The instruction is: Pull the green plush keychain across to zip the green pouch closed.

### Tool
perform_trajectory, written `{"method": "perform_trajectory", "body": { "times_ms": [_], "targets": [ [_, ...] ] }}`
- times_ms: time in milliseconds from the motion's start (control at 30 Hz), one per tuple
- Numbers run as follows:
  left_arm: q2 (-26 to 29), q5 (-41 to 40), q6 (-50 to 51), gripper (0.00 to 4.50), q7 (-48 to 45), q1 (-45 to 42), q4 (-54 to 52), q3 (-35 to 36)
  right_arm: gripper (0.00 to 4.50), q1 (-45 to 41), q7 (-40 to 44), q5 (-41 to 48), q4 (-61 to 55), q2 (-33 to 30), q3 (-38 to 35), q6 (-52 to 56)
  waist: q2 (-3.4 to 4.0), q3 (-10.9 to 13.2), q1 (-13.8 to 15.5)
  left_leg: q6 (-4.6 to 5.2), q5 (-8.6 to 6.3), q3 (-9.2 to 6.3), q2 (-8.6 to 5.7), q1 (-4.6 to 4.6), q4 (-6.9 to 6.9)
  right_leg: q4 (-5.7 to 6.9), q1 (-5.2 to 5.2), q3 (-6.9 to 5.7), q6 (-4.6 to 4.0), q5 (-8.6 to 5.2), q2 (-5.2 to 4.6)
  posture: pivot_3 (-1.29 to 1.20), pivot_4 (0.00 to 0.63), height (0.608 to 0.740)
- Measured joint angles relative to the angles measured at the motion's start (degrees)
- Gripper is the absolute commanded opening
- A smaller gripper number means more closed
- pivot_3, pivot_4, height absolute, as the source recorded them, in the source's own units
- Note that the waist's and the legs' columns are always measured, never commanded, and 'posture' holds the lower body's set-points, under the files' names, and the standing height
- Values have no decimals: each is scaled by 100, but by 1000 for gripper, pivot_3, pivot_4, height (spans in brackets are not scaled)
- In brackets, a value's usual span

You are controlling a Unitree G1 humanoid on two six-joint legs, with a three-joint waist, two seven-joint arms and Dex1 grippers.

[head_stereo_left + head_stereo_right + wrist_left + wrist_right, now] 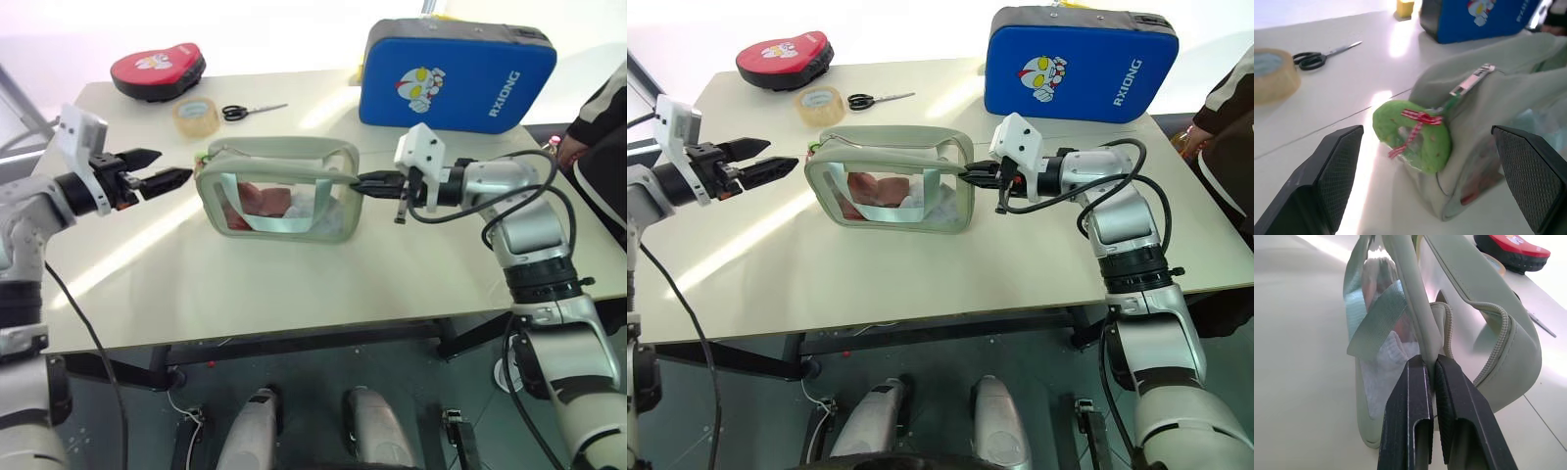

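Note:
The green pouch (279, 191) stands upright in the middle of the table, its clear window showing reddish and white contents. The green plush keychain (1413, 134), a lime fuzzy blob with a red-and-white ribbon, hangs from the zipper pull at the pouch's left end (203, 155). My left gripper (174, 164) is open and level, just left of the keychain, which lies between its black fingers (1327, 171) without touching them. My right gripper (358, 184) is shut on the pouch's right end, pinching the fabric edge beside the zipper (1431, 363).
A large blue cartoon-printed pad (456, 73) stands at the back right. A red pad (157, 69), a tape roll (196, 115) and scissors (250, 111) lie behind the pouch at the back left. A person's dark sleeve (598, 127) shows at the right edge.

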Motion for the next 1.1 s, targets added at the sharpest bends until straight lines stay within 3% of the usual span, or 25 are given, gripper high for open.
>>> {"method": "perform_trajectory", "body": {
  "times_ms": [333, 1100],
  "targets": [
    [-680, 425, -448, 4500, 181, -327, 1060, -117, 25, -169, 36, -51, 206, 4, -3, -47, -2, -1, 15, -1, 0, -3, -2, -2, 6, 5, 1, -2, 1, 1, 0, 0, 150, 740],
    [-948, 617, -376, 4500, -460, -546, 1201, -164, 25, -167, 33, -96, 204, -103, -4, -13, -2, -1, 7, -1, 0, -2, -2, -1, 6, 6, 1, -2, 1, 1, 0, 0, 150, 740]
  ]
}}
